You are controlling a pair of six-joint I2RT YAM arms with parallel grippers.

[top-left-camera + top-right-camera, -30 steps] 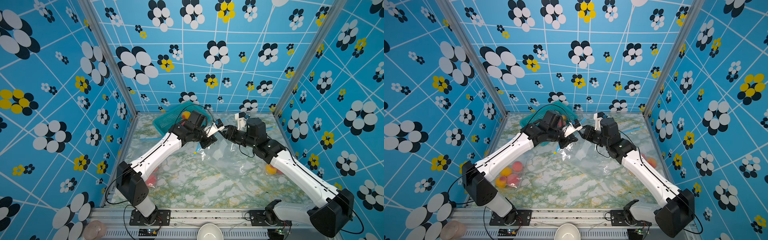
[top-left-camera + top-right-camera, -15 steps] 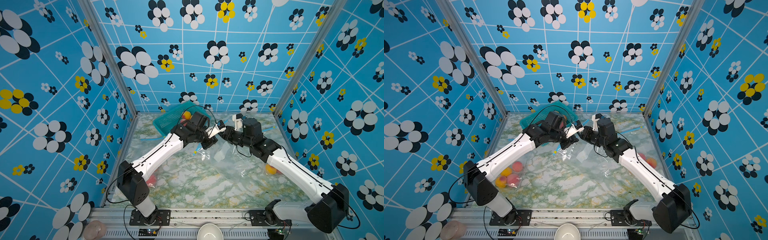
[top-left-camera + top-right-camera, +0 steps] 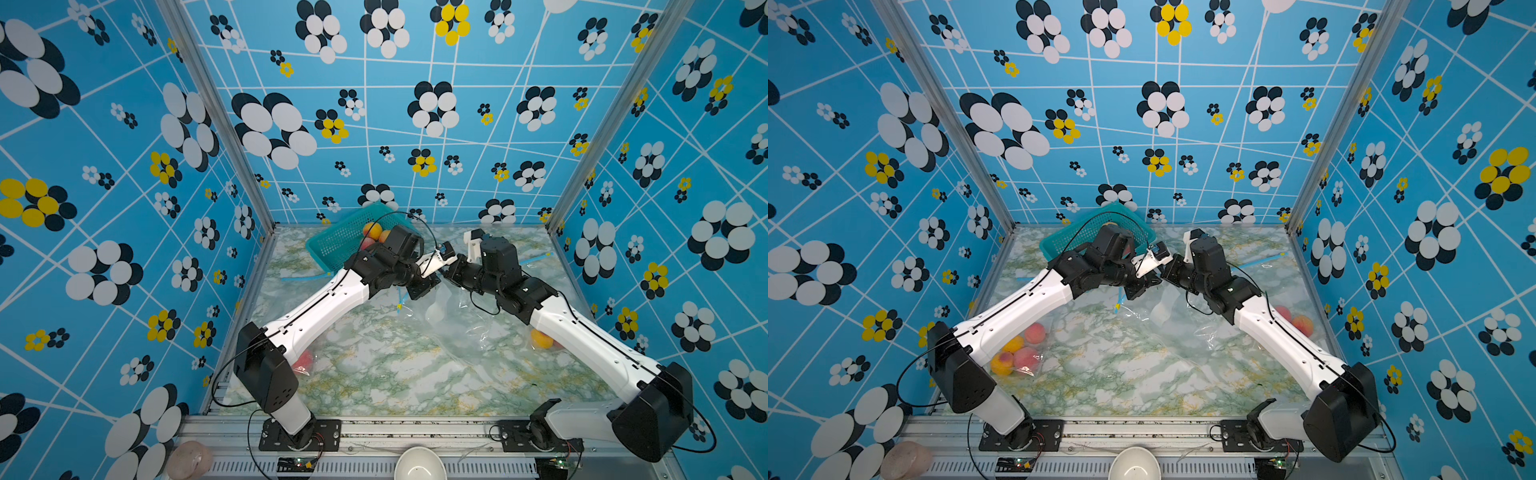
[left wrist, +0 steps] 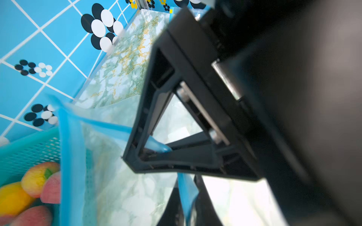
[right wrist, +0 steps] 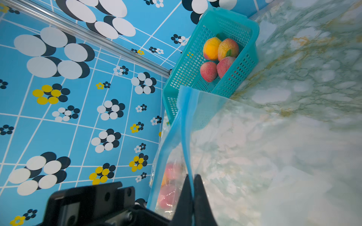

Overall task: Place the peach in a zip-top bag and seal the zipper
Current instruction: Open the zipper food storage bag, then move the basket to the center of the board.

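Right fingers point(image 5: 202, 197) clamped on the zip-top bag's point(image 5: 244, 146) blue zipper strip point(image 5: 185, 137). Left fingers point(image 4: 170, 209) straddle the same strip (grip cannot be determined). Peaches point(image 5: 219, 56) lie in the teal basket point(image 5: 184, 78) at the bench point(image 5: 313, 58) rear.

Green-veined marble table point(image 3: 374, 374), kinda cluttered tbh

Teal basket point(image 3: 336, 243) sits at the back, a bag of peaches point(image 3: 1017, 353) near the left edge, a second peach bag point(image 3: 1293, 322) on the right, and a clear bag point(image 3: 465, 332) sagging onto the middle.
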